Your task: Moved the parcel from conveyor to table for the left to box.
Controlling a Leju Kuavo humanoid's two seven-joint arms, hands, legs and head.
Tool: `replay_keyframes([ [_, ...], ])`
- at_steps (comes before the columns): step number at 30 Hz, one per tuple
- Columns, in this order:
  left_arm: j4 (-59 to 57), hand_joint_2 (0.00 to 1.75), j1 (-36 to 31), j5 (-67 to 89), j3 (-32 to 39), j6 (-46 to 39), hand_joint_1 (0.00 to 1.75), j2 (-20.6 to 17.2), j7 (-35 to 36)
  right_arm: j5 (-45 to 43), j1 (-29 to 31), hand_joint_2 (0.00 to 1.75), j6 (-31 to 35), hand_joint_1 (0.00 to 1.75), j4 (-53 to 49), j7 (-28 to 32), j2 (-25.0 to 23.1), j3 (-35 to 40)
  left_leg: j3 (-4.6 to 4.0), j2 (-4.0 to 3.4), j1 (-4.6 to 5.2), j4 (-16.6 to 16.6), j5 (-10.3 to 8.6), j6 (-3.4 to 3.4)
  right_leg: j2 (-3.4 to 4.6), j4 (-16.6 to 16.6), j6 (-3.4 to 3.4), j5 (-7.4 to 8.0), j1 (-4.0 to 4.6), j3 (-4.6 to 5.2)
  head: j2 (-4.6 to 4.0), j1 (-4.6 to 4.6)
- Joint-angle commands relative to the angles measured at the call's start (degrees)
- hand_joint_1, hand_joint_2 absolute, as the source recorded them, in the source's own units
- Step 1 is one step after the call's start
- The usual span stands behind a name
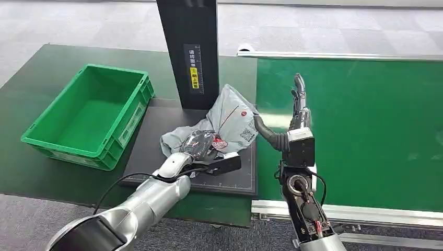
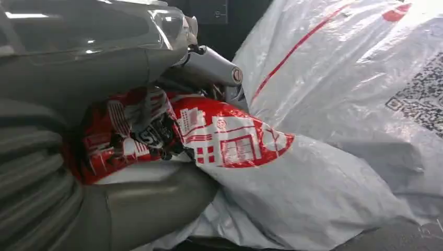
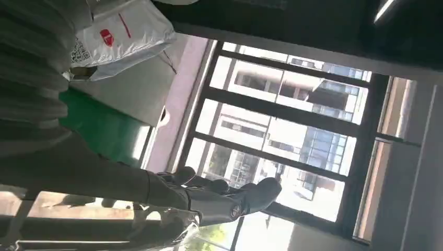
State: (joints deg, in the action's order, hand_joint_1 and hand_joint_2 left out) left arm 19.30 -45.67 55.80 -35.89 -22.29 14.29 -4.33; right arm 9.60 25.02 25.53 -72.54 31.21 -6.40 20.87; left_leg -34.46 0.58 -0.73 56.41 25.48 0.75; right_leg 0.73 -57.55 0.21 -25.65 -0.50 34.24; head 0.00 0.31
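A grey plastic parcel (image 1: pixel 230 117) with red print and a QR label lies on the dark mat (image 1: pixel 156 133), leaning against the black column (image 1: pixel 190 47). My left hand (image 1: pixel 201 145) grips the parcel's near end; in the left wrist view the hand (image 2: pixel 104 78) has the crumpled red-printed film of the parcel (image 2: pixel 324 157) bunched between thumb and fingers. My right hand (image 1: pixel 299 99) is raised over the green conveyor belt (image 1: pixel 365 130), just right of the parcel, holding nothing. In the right wrist view the hand (image 3: pixel 219 196) has its fingers stretched out, with the parcel (image 3: pixel 125 36) behind it.
An empty green crate (image 1: pixel 91 115) stands on the dark table (image 1: pixel 31 172) to the left of the mat. The black column rises behind the parcel. The conveyor's metal rail (image 1: pixel 339 56) runs along its far edge.
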Motion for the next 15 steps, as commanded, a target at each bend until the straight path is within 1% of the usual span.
replay_keyframes([
  [1,-1.99,1.75,-0.52,-2.43,3.23,-4.56,1.75,-0.01,-5.32,-0.07,0.35,1.75,1.30,0.00,-0.52,-0.42,1.41,-0.45,0.13,-0.06,0.02,-0.06,0.03,-0.04,-0.02,0.08,0.00,-0.01,0.00,-0.13,0.00,0.00],
  [3,0.40,1.75,-0.81,-4.09,5.29,-8.57,1.75,-0.25,-8.57,0.10,0.25,1.75,1.87,0.00,-1.34,-0.64,1.79,-1.14,0.09,-0.02,0.02,-0.04,0.02,-0.04,-0.08,0.05,0.00,-0.02,0.00,-0.11,0.00,0.00],
  [5,6.53,1.75,-0.98,-6.25,8.30,-14.68,1.75,-1.57,-13.17,0.67,-0.20,1.75,2.56,0.00,-2.25,-1.28,2.41,-2.10,0.05,0.04,0.01,-0.01,0.01,-0.04,-0.15,0.04,0.00,-0.03,0.02,-0.09,0.00,0.00],
  [6,11.02,1.75,-0.52,-6.23,8.91,-14.30,1.75,-2.79,-13.66,0.72,-0.59,1.75,2.67,0.00,-2.69,-1.33,2.71,-2.68,-0.03,0.03,-0.01,0.02,0.01,-0.03,-0.11,0.01,0.00,-0.02,0.02,-0.01,0.00,0.00],
  [7,15.77,1.75,0.45,-5.35,9.17,-11.55,1.75,-3.99,-12.03,0.51,-0.88,1.75,2.28,0.00,-2.95,-1.31,2.83,-3.21,-0.07,0.01,-0.02,0.03,0.00,-0.02,-0.07,0.00,0.00,0.00,0.03,0.05,0.00,0.00],
  [8,17.97,1.75,1.11,-4.81,9.50,-10.27,1.75,-4.55,-11.37,0.54,-0.98,1.75,2.21,0.00,-2.99,-1.31,2.80,-3.43,-0.06,0.02,0.00,0.03,0.01,-0.03,-0.11,-0.01,-0.01,-0.02,0.02,0.04,0.00,0.00],
  [13,17.84,1.75,1.91,-3.74,9.59,-10.60,1.75,-4.19,-10.87,0.78,-0.93,1.75,2.11,0.00,-2.75,-1.17,2.57,-3.31,0.11,-0.10,0.03,-0.07,0.04,-0.04,-0.01,0.06,-0.01,-0.02,-0.01,-0.10,0.00,0.00],
  [15,17.84,1.75,1.91,-3.74,9.59,-10.60,1.75,-4.19,-10.87,0.78,-0.93,1.75,2.11,0.00,-2.75,-1.17,2.57,-3.31,0.04,-0.08,0.01,-0.02,0.03,-0.03,0.00,0.03,0.00,-0.01,0.00,-0.04,0.00,0.00],
])
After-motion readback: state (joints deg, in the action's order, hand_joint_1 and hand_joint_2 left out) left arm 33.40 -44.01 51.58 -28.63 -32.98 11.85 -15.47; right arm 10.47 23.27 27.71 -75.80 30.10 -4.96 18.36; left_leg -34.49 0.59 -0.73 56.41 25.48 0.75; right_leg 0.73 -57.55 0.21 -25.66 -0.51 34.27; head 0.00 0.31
